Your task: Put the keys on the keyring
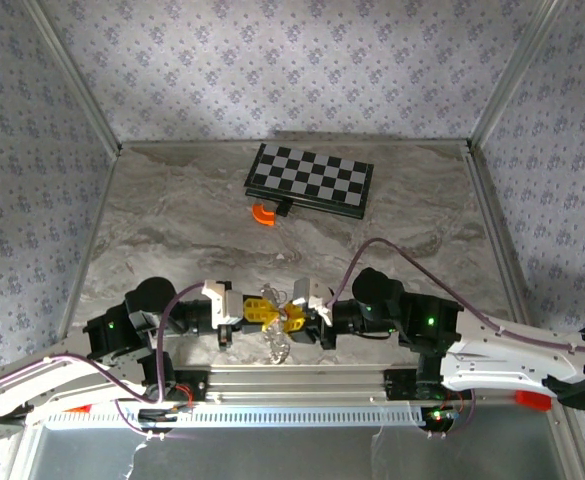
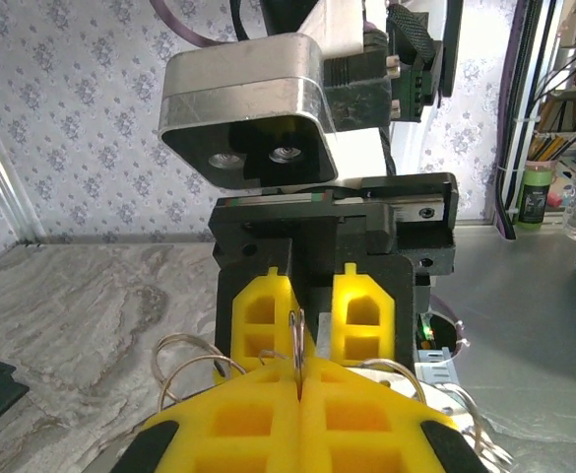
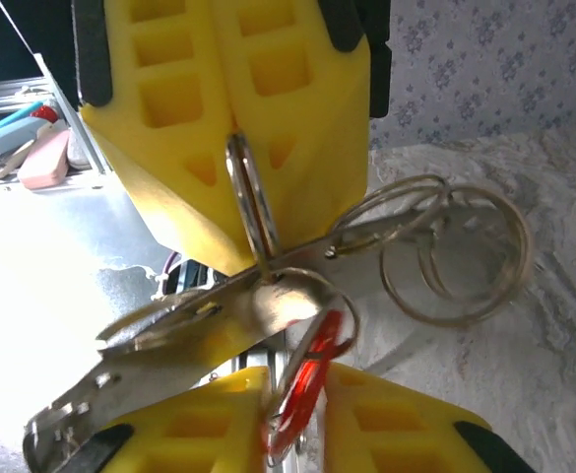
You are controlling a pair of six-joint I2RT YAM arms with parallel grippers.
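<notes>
Near edge of the marbled table (image 1: 162,230), about centre: both claws tip to tip.

Left claw (image 2: 299,399) pressed fully together, yellow pads flush. Thin keyring (image 2: 295,340) pinched edge-on in the seam between them.

Right claw (image 3: 297,439) facing it from the right, drawn in to a slim gap. Red key (image 3: 312,384) gripped upright in that gap, its head sticking out toward the left claw. Red key just below the clamped keyring and close against it; contact between the two not clear.

Silver keys (image 3: 140,379) bunched at the same spot, sloping down and away to the left in the right wrist view. Several loose wire loops (image 3: 455,256) splayed out on the opposite side. From above, all of it a small silver tangle running across the claw tips.

Far side of the table: black-and-white chessboard (image 1: 310,180) lying flat. Orange curved piece (image 1: 263,214) just beside its near left corner. Both well apart from the claws.
</notes>
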